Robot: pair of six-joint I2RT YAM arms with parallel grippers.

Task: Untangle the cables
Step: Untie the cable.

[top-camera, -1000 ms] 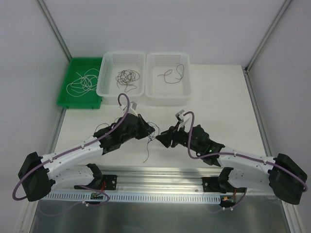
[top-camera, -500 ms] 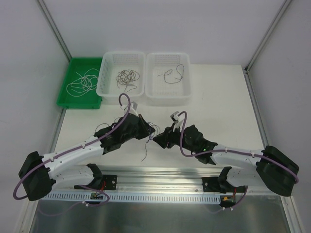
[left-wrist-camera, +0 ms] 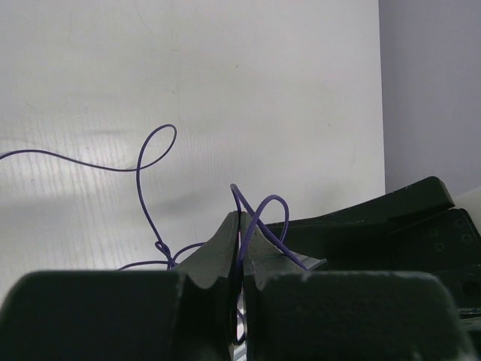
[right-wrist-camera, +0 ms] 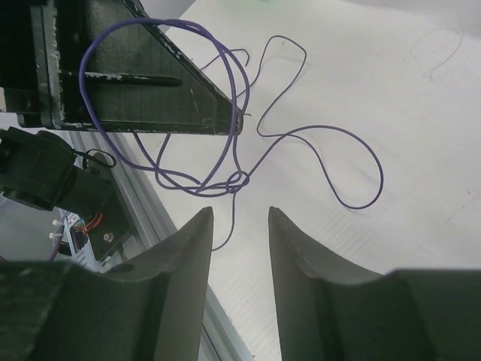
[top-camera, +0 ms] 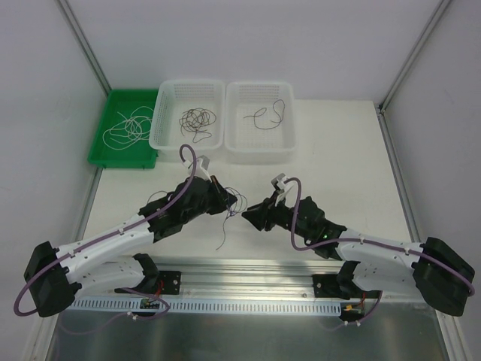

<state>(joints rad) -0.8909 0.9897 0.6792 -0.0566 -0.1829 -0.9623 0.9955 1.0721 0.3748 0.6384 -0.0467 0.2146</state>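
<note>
Left gripper (left-wrist-camera: 240, 219) is pinched tight on the thin purple wire tangle (right-wrist-camera: 237, 179), mid white table (top-camera: 338, 150) between the arms. A loose tail trails toward the near edge. Right gripper (right-wrist-camera: 239, 226) has its jaws part-open and empty, facing the knot. A whitish wire (top-camera: 126, 128) lies in the green plastic tray (top-camera: 101, 156). Dark wire coils (top-camera: 197, 120) lie in the left white mesh basket (top-camera: 188, 143).

On the far edge of the surface (top-camera: 338, 165), a tray (top-camera: 120, 161) sits left, two baskets (top-camera: 188, 143) right of it; cables (top-camera: 197, 120) lie in each.
</note>
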